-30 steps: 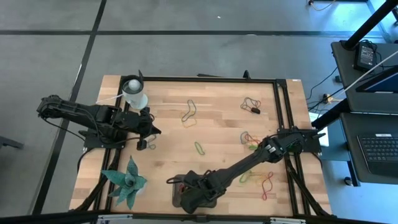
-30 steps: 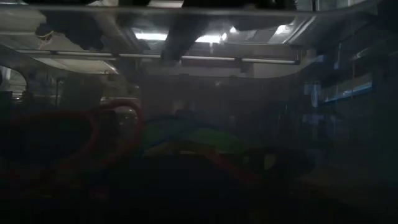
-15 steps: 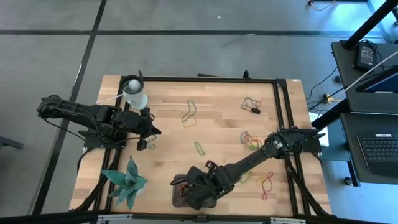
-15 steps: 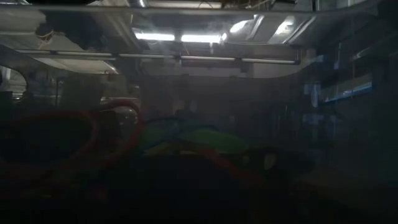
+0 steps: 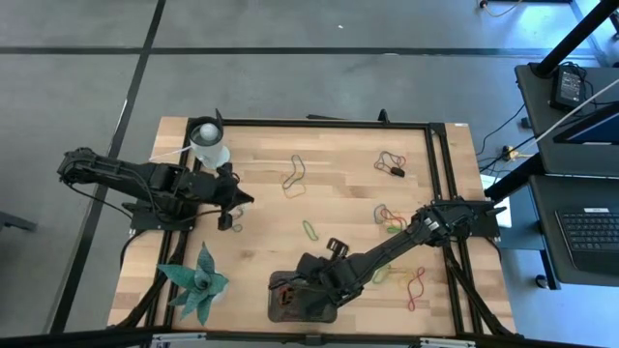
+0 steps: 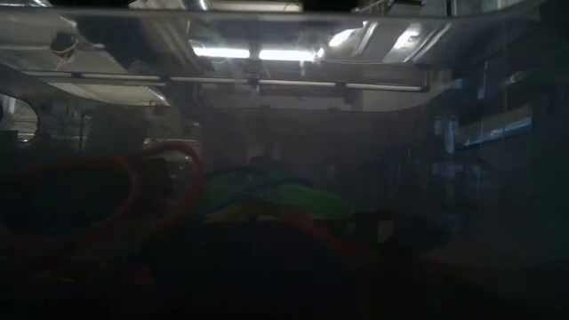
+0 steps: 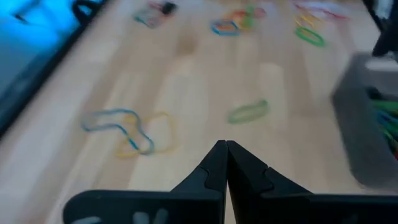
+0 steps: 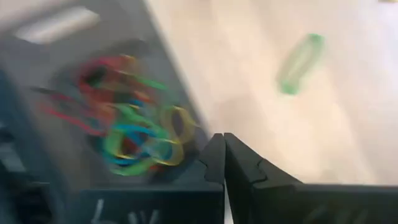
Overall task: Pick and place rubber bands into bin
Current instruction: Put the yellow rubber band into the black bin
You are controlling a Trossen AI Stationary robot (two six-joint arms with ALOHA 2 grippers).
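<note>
Both arms are dark, near-black, built of chunky jointed segments with a matte finish. The left gripper (image 7: 224, 163) ends in two flat black fingers (image 7: 208, 174) tapering to a point, with stepped notches along their outer edges. The right gripper (image 8: 222, 157) has the same black, notched, pointed shape, rising from a broad dark body behind the jaws.

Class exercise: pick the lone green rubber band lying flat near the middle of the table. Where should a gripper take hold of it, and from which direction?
Judging by its pose, the green rubber band lies flat as a narrow, stretched loop with bare wood around it. Probably best to come straight down from above and pinch across its narrow width at mid-length, so both strands are caught together.
</note>
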